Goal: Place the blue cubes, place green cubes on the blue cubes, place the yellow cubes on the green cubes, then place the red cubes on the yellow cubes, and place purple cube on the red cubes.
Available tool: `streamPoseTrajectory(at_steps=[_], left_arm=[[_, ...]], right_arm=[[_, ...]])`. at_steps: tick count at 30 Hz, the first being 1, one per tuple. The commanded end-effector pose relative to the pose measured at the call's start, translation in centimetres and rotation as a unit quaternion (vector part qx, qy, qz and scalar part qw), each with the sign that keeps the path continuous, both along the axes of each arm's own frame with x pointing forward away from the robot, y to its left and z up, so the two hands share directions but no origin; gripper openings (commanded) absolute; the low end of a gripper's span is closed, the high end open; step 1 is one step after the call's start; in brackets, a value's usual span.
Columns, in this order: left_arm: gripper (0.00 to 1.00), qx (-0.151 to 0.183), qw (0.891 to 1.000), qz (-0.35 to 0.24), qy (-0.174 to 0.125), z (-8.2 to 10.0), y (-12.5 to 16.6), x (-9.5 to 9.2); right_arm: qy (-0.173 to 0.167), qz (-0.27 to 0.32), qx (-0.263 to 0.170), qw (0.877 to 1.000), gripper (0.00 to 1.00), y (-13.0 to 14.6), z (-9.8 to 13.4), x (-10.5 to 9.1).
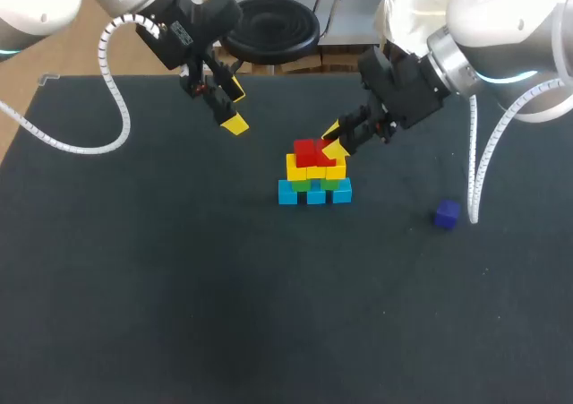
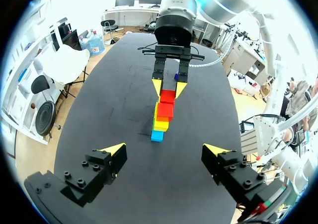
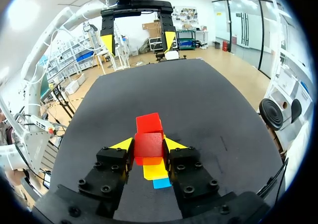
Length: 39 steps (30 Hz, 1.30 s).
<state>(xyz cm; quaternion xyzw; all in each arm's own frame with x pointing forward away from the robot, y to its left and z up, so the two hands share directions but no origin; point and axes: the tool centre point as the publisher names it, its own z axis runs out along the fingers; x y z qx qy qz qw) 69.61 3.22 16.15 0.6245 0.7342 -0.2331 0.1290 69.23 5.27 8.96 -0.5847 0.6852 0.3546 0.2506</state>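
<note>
The small red cube (image 3: 148,147) in hand sits on top of the cube stack (image 1: 313,176) near the middle of the black counter (image 1: 134,287). It is pressed from both sides by the yellow-tipped fingers of our right claw (image 3: 148,143), just beside a second red cube (image 3: 149,123) on the yellow layer. We judge the red step to be nearly done. The next move calls for easing the grip without nudging the tower and rising straight up, then going for the purple cube (image 1: 447,214), which lies alone on the counter well to the right of the stack. Our left claw (image 2: 165,152) hangs spread wide and empty, apart from the stack on its right. We count three blue cubes (image 1: 315,193) at the base, two red and one purple. The green cubes (image 1: 301,185) show only as slivers, at least two, and the yellow cubes (image 1: 295,167) are at least two, with the rest hidden
</note>
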Motion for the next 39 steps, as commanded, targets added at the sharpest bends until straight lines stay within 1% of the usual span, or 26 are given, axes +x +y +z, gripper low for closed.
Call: streamPoseTrajectory(at_steps=[1,2,4,5,7,9,11,15,16,19,20,21,22,23,25,26,28,31,32,34,39], left_arm=[[1.00,-0.001,1.000,0.000,-0.001,-0.1,0.1,-0.1],[1.00,-0.001,1.000,0.000,-0.001,-0.1,0.1,-0.1],[1.00,-0.001,1.000,0.000,-0.001,-0.1,0.1,-0.1],[1.00,-0.001,1.000,0.000,-0.001,-0.1,0.1,-0.1],[1.00,-0.001,1.000,0.000,-0.001,-0.1,0.1,-0.1],[1.00,-0.001,1.000,0.000,-0.001,-0.1,0.1,-0.1],[1.00,-0.001,1.000,0.000,-0.001,-0.1,0.1,-0.1],[1.00,-0.001,1.000,0.000,-0.001,-0.1,0.1,-0.1],[1.00,-0.001,1.000,0.000,-0.001,-0.1,0.1,-0.1],[1.00,-0.001,1.000,0.000,-0.001,-0.1,0.1,-0.1],[1.00,-0.001,1.000,0.000,-0.001,-0.1,0.1,-0.1],[1.00,-0.001,1.000,0.000,-0.001,-0.1,0.1,-0.1],[1.00,-0.001,1.000,0.000,-0.001,-0.1,0.1,-0.1],[1.00,-0.001,1.000,0.000,-0.001,-0.1,0.1,-0.1],[1.00,-0.001,1.000,0.000,-0.001,-0.1,0.1,-0.1],[1.00,-0.001,1.000,0.000,-0.001,-0.1,0.1,-0.1],[1.00,-0.001,1.000,0.000,-0.001,-0.1,0.1,-0.1],[1.00,-0.001,1.000,0.000,-0.001,-0.1,0.1,-0.1],[1.00,-0.001,1.000,0.000,-0.001,-0.1,0.1,-0.1],[1.00,-0.001,1.000,0.000,-0.001,-0.1,0.1,-0.1],[1.00,-0.001,1.000,0.000,-0.001,-0.1,0.1,-0.1]], right_arm=[[0.000,-0.002,0.000,1.000,0.32,0.0,0.0,0.0],[0.000,-0.002,0.001,1.000,0.36,0.0,0.0,0.0],[0.000,-0.002,0.002,1.000,0.36,0.0,0.1,0.0],[-0.001,-0.003,0.002,1.000,0.38,0.0,0.1,0.0],[-0.001,-0.004,0.003,1.000,0.44,0.0,0.2,0.0],[0.000,-0.005,0.004,1.000,0.46,-0.1,0.2,0.0],[0.001,-0.007,0.005,1.000,0.46,-0.1,0.2,0.0],[0.000,-0.010,0.007,1.000,0.50,-0.3,0.3,0.0],[-0.001,-0.011,0.007,1.000,0.53,-0.4,0.3,0.0],[-0.001,-0.015,0.007,1.000,0.70,-0.7,0.4,-0.1],[-0.002,-0.017,0.007,1.000,0.70,-0.9,0.4,-0.1],[-0.005,-0.019,0.008,1.000,0.64,-1.0,0.5,-0.2],[-0.009,-0.020,0.011,1.000,0.54,-1.2,0.5,-0.3],[-0.012,-0.023,0.011,1.000,0.49,-1.4,0.6,-0.4],[-0.022,-0.030,0.019,0.999,0.49,-2.0,0.9,-0.7],[-0.026,-0.036,0.019,0.999,0.47,-2.2,1.1,-0.8],[-0.030,-0.041,0.021,0.998,0.45,-2.6,1.4,-1.1],[-0.032,-0.045,0.021,0.998,0.28,-2.9,1.4,-1.3],[-0.032,-0.045,0.021,0.998,0.17,-3.1,1.3,-1.3],[-0.029,-0.046,0.020,0.998,0.00,-3.1,1.1,-1.4],[-0.021,-0.042,0.022,0.999,0.00,-3.0,0.5,-1.2]])
